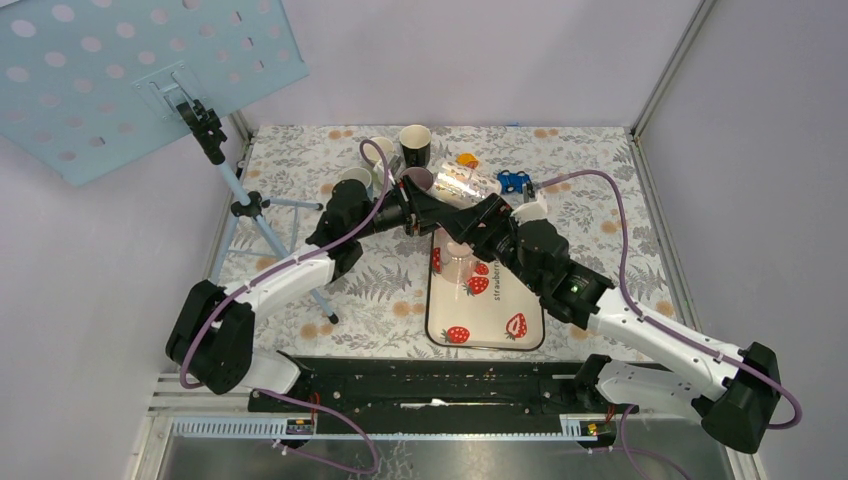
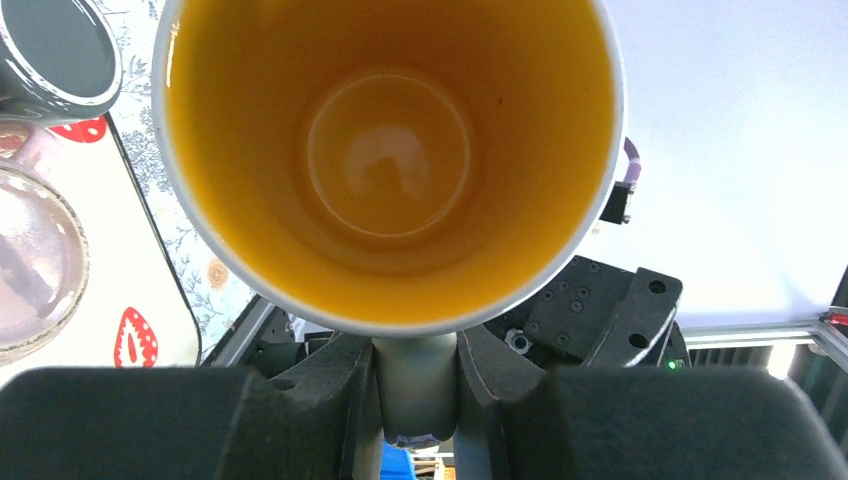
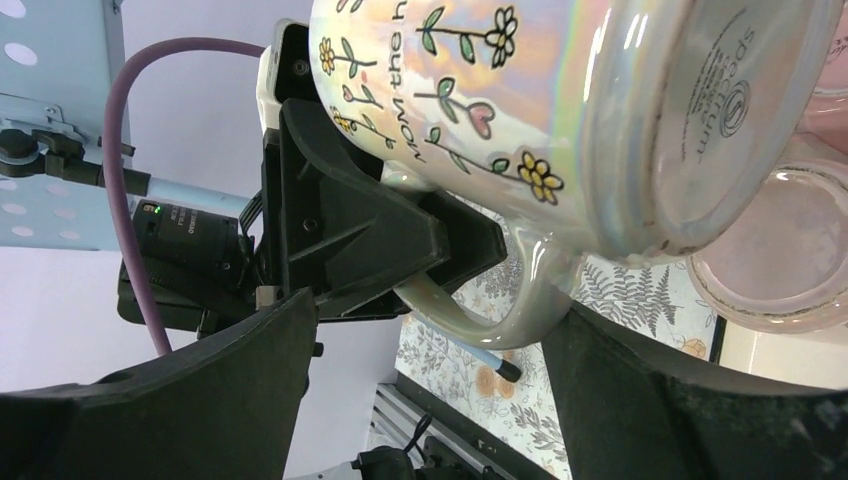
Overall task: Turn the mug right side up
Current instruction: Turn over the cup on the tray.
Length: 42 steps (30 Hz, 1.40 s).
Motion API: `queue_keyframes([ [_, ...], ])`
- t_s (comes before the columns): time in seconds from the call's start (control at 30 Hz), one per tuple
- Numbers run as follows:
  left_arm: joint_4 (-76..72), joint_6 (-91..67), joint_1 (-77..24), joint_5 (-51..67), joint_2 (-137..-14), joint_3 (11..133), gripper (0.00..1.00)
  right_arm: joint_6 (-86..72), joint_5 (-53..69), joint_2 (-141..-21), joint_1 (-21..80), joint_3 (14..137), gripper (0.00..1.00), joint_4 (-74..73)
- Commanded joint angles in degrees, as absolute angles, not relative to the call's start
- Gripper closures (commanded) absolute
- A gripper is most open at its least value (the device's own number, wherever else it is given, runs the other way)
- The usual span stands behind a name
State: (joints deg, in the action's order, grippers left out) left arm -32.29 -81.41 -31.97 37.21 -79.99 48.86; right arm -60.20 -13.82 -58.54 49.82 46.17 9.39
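I see floral cloth (image 1: 600, 230), lilac walls (image 1: 480, 60). One strawberry tray (image 1: 500, 335), one glass (image 1: 456, 266) on it. Right gripper (image 3: 430, 310) open. Left gripper (image 2: 415, 385) clamps handle of mug (image 1: 462, 183), aloft on its side over tray's far end. At least three cups (image 1: 415, 145) far.

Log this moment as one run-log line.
mug: airborne, on its side | left end effector: shut on mug handle | right end effector: open, flanking mug, no grip | mug not yet upright

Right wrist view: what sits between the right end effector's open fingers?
The handle of the iridescent flower-printed ceramic mug, pinched by the black left end effector; right wrist view shows it.
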Motion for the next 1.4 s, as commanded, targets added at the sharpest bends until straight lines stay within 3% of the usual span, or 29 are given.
queue_keyframes([
  [0.0, -36.2, -77.8, -31.9, 34.8, -77.3, 52.9, 1.00, -58.4, -13.3, -56.3, 50.7, 47.7, 0.11, 11.3],
  [0.43, -29.2, -72.9, -31.7, 32.1, -75.9, 54.3, 1.00, -56.2, -13.0, -57.1, 50.7, 49.4, 0.03, 8.0],
  [0.97, -15.9, -63.4, -29.8, 27.5, -71.0, 58.6, 1.00, -53.5, -14.6, -54.4, 50.7, 50.7, 0.00, 0.9],
  [1.37, -1.7, -53.7, -28.8, 20.2, -65.9, 62.3, 1.00, -45.9, -16.8, -55.7, 50.7, 60.6, 0.00, -13.1],
])
